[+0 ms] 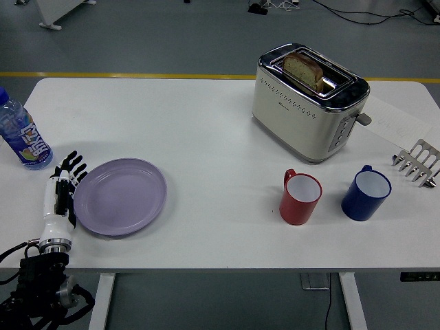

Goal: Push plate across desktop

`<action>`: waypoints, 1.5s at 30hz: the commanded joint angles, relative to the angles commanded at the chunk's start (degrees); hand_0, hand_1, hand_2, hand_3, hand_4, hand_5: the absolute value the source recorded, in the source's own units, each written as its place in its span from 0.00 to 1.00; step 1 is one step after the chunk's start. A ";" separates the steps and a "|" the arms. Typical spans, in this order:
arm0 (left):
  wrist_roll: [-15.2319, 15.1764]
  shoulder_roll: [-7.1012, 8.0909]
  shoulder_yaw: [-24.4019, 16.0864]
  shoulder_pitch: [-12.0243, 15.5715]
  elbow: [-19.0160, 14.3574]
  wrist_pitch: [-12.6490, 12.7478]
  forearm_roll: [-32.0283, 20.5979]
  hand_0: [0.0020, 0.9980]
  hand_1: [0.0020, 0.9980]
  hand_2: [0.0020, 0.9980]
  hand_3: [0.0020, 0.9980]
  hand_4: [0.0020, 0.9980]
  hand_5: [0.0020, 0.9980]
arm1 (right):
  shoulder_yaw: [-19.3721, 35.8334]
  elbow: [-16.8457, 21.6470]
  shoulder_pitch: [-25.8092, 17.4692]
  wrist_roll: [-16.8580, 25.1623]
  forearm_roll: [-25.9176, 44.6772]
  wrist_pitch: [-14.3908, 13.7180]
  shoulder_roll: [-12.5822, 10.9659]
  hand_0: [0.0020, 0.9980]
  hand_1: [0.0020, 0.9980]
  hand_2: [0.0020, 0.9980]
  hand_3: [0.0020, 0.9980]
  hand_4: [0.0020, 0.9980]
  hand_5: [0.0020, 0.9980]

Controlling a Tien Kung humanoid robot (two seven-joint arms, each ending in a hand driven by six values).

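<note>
The fingers (71,168) of the left hand (60,194) are lying straight and slightly spread, gripping nothing, with their edge pressing against the left rim of the plate (121,196). The hand is resting on its side on the table (206,130), fingertips pointing away from the robot, and its white back and black wrist are running down to the arm at the lower left corner. The plate, pale purple and bare, is sitting flat near the table's left front, well apart from the other crockery. A bottle (20,131) with a blue label is standing upright just beyond the fingertips, near the left edge, not touching them. Far to the right, a red mug (300,197) and a blue mug (366,193) are standing side by side near the front. Behind them a toaster (308,102) is holding a slice of bread (303,69) in one slot. A metal rack (416,163) is lying at the right edge beside a sheet of paper (399,121).
</note>
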 joint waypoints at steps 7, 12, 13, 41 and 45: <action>-0.26 -0.03 2.39 -1.14 0.16 0.18 -1.73 0.78 0.83 0.86 0.83 0.52 1.00 | 0.08 -0.02 0.21 0.04 -0.15 0.05 0.00 0.58 0.55 0.62 0.62 0.14 0.64; -0.26 0.18 4.14 -1.78 0.26 0.07 -2.87 0.78 0.83 0.86 0.83 0.51 1.00 | 0.17 -0.01 0.33 0.02 -0.33 0.10 0.00 0.58 0.55 0.62 0.62 0.14 0.64; -0.26 0.27 4.80 -1.99 0.25 0.04 -3.17 0.78 0.83 0.86 0.83 0.51 1.00 | 0.20 -0.02 0.37 0.02 -0.41 0.12 0.00 0.58 0.55 0.62 0.62 0.14 0.64; -0.26 0.11 12.20 -5.19 -0.09 -0.81 -6.91 0.78 0.83 0.86 0.83 0.50 1.00 | 0.30 -0.03 0.57 0.05 -1.22 0.51 0.00 0.58 0.55 0.62 0.62 0.14 0.64; -0.26 -0.09 14.48 -6.14 0.10 -0.88 -7.31 0.78 0.83 0.86 0.83 0.50 1.00 | 0.40 -0.01 0.40 0.02 -1.38 0.56 0.00 0.58 0.55 0.62 0.62 0.14 0.64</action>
